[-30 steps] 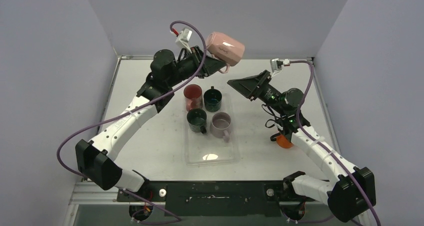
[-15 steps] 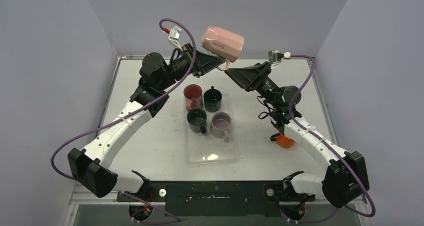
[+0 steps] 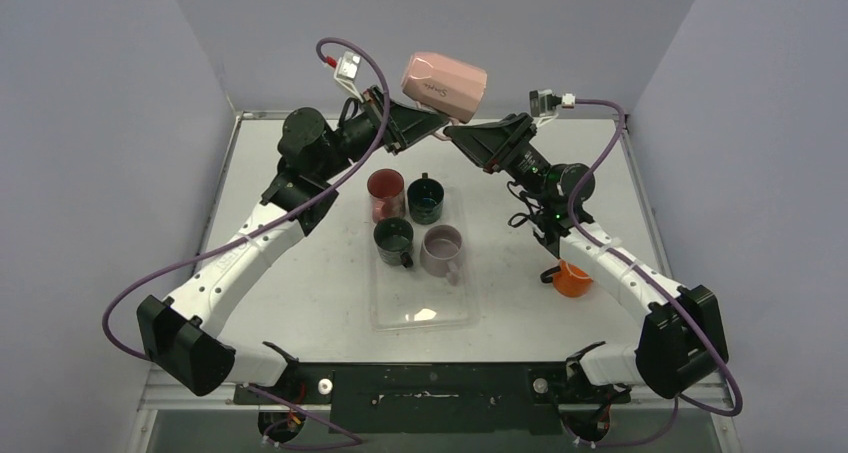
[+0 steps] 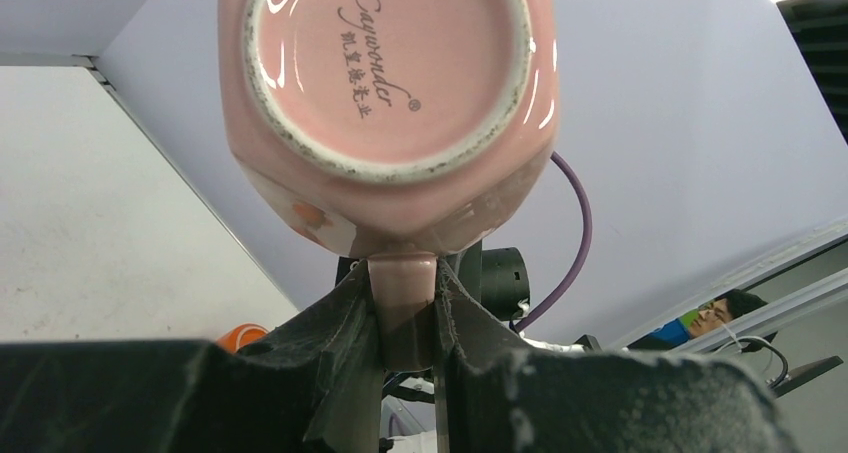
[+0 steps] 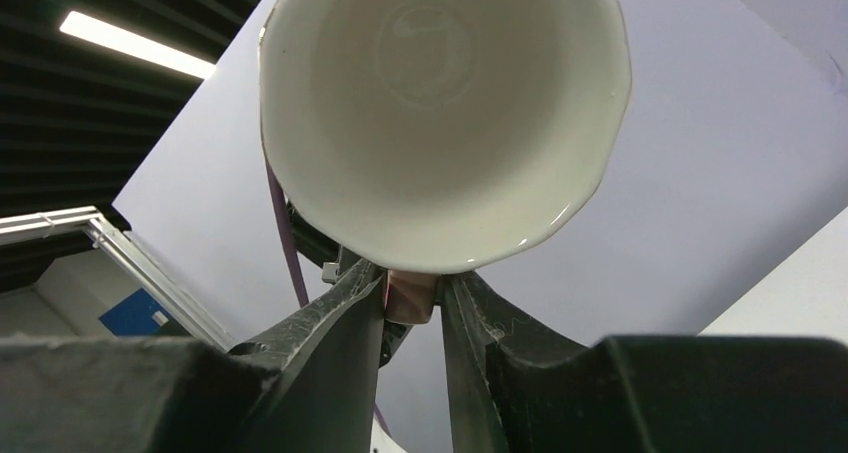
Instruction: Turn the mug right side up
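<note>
The pink mug (image 3: 445,83) hangs in the air over the table's far edge, lying on its side. Its base faces the left wrist camera, where the pink mug (image 4: 385,103) fills the top. Its white inside faces the right wrist camera as the mug (image 5: 440,103). My left gripper (image 3: 438,125) is shut on the handle (image 4: 402,303) from below. My right gripper (image 3: 460,133) comes in from the right, its jaws closed in on the same handle (image 5: 410,298), one on each side.
A clear tray (image 3: 425,313) in the middle of the table holds a red mug (image 3: 385,195), a dark teal mug (image 3: 425,201), a dark green mug (image 3: 393,241) and a mauve mug (image 3: 442,251), all upright. An orange mug (image 3: 571,278) stands right of the tray.
My right arm has risen toward the mug and its wide-open jaws have closed in round the handle. The left arm lifted the mug slightly and then held still.
</note>
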{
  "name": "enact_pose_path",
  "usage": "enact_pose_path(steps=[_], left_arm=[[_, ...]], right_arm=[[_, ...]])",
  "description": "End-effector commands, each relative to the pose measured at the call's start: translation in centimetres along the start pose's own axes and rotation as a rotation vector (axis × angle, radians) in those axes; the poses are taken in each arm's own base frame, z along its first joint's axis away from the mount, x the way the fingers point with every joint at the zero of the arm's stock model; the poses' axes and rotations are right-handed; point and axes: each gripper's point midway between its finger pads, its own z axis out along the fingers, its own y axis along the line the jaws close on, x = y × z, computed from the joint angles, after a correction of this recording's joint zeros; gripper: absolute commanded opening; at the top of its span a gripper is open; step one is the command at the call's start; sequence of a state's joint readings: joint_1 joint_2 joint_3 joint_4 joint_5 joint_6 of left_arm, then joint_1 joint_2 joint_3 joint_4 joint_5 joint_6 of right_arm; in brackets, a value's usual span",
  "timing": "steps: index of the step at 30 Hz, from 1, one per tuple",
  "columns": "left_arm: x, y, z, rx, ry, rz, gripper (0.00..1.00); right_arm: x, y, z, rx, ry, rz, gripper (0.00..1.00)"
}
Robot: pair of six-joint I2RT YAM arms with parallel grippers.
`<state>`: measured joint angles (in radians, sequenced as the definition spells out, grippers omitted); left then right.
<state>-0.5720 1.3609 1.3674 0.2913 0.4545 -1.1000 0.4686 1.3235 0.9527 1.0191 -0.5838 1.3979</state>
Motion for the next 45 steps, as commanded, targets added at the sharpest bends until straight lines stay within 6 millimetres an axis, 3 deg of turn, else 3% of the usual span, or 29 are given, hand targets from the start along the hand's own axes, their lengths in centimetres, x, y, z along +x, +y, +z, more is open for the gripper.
enact_pose_path(steps=[1,5,7,10,13,20,27,32,36,40,45], left_arm=[[-2.1,-7.2,-1.3,0.233,-0.069,0.101,0.00],[-1.6,-7.8,-1.5,0.267,-0.048,0.125,0.00],[-1.5,-7.8,-1.6,0.270,-0.044,0.134,0.00],[-1.2,-8.0,-1.9,0.280,-0.037,0.153,0.00],[-1.0,-7.8,-2.2,0.276,-0.035,0.167,0.00],[-0.5,-7.1,-3.3,0.269,-0.059,0.210,0.45],[-0.1,-5.8,-4.6,0.262,-0.074,0.236,0.53],[-0.1,-2.6,-5.9,0.145,-0.096,0.288,0.55],[0.0,-0.2,-7.1,0.044,-0.084,0.367,0.58],[-1.1,2.3,-8.9,-0.101,-0.131,0.439,0.58],[-2.0,1.9,-9.8,-0.131,-0.174,0.517,0.58]], right_arm=[[-0.1,2.3,1.1,-0.090,0.003,-0.038,0.29],[0.4,1.5,1.6,-0.071,0.019,-0.029,0.32],[0.3,1.2,1.6,-0.068,0.005,-0.027,0.25],[0.3,1.3,1.6,-0.074,0.001,-0.044,0.07],[0.0,1.7,1.4,-0.079,-0.021,-0.103,0.05],[0.1,2.4,0.5,-0.028,-0.032,-0.386,0.05],[0.4,3.8,-0.5,-0.045,-0.042,-0.440,0.05],[0.4,4.1,-1.0,-0.016,-0.035,-0.453,0.05],[2.3,3.8,-1.3,-0.001,0.036,-0.448,0.05],[4.9,2.3,-2.7,0.064,0.113,-0.437,0.05],[7.8,0.9,-4.5,0.112,0.184,-0.387,0.05]])
